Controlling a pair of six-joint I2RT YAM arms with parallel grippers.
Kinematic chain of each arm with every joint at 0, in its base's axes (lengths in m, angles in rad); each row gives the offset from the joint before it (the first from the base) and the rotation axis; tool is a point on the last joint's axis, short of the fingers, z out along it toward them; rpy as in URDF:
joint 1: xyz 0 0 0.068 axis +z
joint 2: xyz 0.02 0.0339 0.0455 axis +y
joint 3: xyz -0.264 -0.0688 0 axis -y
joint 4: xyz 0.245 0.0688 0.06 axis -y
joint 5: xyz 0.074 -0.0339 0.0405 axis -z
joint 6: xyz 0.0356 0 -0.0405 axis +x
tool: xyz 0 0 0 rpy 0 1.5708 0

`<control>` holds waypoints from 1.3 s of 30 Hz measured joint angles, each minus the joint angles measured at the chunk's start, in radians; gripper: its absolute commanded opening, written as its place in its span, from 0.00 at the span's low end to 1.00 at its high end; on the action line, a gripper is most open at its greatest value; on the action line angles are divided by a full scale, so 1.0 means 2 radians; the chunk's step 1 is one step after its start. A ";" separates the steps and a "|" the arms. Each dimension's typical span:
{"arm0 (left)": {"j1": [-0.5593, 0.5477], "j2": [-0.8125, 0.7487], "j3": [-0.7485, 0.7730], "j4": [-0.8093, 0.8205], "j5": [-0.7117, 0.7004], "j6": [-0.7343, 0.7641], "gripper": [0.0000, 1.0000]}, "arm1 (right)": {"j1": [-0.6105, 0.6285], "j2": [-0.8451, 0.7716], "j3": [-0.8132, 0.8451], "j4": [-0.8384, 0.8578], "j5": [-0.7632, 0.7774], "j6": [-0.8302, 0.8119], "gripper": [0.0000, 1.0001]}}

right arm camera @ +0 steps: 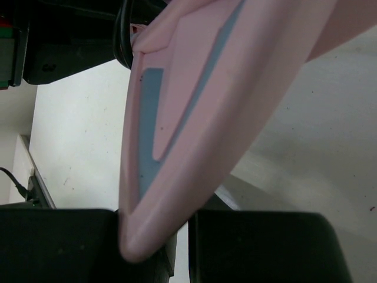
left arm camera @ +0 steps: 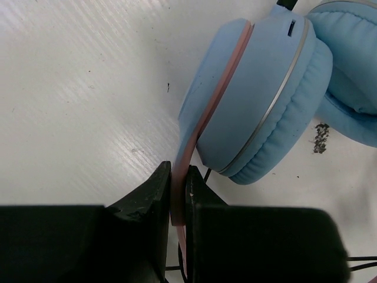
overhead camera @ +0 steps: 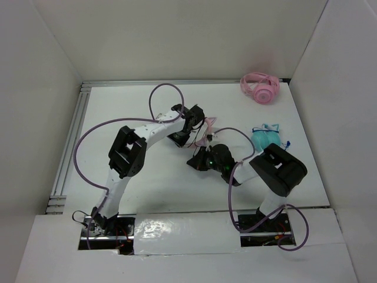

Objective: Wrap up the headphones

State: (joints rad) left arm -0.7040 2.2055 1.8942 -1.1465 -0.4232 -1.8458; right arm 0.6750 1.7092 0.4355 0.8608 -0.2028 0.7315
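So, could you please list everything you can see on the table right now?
headphones: one, light blue cups with a pink headband, mid-table between the two grippers
all-pink headphones: one, pink, far right corner of the table
teal headphones: one, teal, right side, just beyond the right arm
table: one, white
left gripper: one, black, shut on the pink headband
right gripper: one, black, shut beside the headphones' pink cat ear
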 measured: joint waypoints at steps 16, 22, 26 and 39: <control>-0.025 0.009 0.009 -0.013 0.002 -0.036 0.50 | 0.023 -0.053 -0.032 -0.048 0.022 0.028 0.48; -0.041 0.009 0.010 -0.030 0.000 -0.053 0.60 | 0.032 -0.136 -0.050 -0.098 0.051 0.026 0.52; -0.047 0.008 0.010 -0.042 -0.004 -0.062 0.65 | 0.034 -0.215 -0.058 -0.141 0.079 0.023 0.58; -0.066 -0.100 0.015 -0.052 -0.050 -0.008 0.79 | 0.040 -0.566 -0.034 -0.393 0.256 0.020 1.00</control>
State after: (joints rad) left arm -0.8364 2.0056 1.9236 -1.2507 -0.5224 -1.8618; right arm 0.7551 0.5777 0.3668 0.0757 0.3092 0.7719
